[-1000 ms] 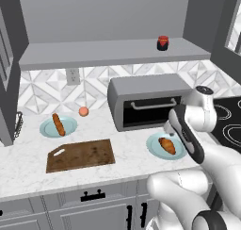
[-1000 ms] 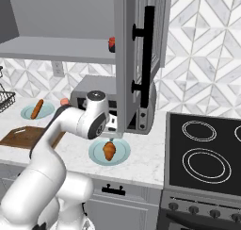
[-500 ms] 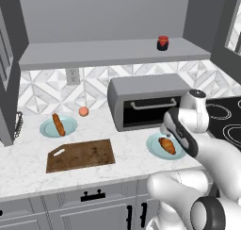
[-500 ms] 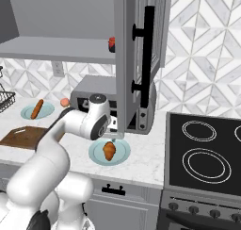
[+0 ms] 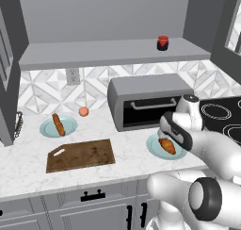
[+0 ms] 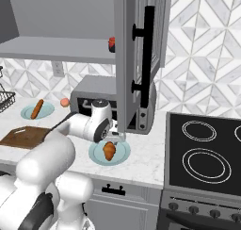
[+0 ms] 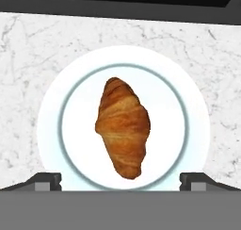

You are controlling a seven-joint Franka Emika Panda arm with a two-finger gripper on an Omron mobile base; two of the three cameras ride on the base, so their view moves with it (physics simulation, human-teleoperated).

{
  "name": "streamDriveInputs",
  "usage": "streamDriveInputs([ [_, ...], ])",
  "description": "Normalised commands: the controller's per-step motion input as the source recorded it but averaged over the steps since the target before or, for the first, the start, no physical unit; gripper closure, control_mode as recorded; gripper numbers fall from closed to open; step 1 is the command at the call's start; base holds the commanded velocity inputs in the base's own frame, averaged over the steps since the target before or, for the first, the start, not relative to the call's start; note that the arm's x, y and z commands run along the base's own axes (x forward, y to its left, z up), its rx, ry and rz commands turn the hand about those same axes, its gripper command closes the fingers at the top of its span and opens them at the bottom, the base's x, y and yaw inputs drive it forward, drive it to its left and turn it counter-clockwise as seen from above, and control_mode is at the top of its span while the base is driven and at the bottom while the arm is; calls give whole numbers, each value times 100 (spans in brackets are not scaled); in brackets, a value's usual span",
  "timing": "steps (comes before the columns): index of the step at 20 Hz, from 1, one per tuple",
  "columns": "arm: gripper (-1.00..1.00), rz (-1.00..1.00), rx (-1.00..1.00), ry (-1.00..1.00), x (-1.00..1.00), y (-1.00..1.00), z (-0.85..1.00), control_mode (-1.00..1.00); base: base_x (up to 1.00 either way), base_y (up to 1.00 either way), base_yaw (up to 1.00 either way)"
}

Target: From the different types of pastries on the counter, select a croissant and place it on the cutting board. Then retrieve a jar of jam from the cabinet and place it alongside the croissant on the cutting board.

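Note:
The croissant [image 7: 123, 127], plump and golden-brown, lies on a round teal plate [image 7: 52, 125] on the white marble counter [image 5: 127, 151] in front of the toaster oven. My gripper [image 7: 120, 181] hangs open just above it with nothing between its fingers. The fingertips [image 7: 47, 179] stand wide apart on either side of the pastry. From the base views the gripper [image 5: 168, 135] [image 6: 111, 138] hovers over the croissant [image 5: 167, 145] [image 6: 109, 151]. To the left lies the dark brown cutting board [image 5: 82, 156] [image 6: 21, 137], bare. The red jar of jam [image 5: 163, 43] [image 6: 112, 44] stands on the grey cabinet shelf [image 5: 108, 52].
A long thin pastry [image 5: 58, 124] rests on a second teal plate at the back left, with a small orange ball [image 5: 84, 111] beside it. The toaster oven [image 5: 146, 99] stands just behind the croissant's plate. An open cabinet door [image 6: 141, 59] hangs above it. The black stove [image 6: 207, 153] is on the right.
The hand has edged slightly down and closer over the croissant's plate. Its jaws have stayed wide open. Nothing else has moved.

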Motion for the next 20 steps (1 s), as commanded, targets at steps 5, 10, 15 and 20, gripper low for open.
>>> streamDriveInputs([
  [5,-100,0,0,0,6,-1,-29,-100,0,0,0],
  [10,-100,0,0,0,6,0,-32,-100,0,0,0],
  [15,-100,0,0,0,8,0,-26,-100,0,0,0],
  [20,-100,0,0,0,8,0,-16,-100,0,0,0],
])
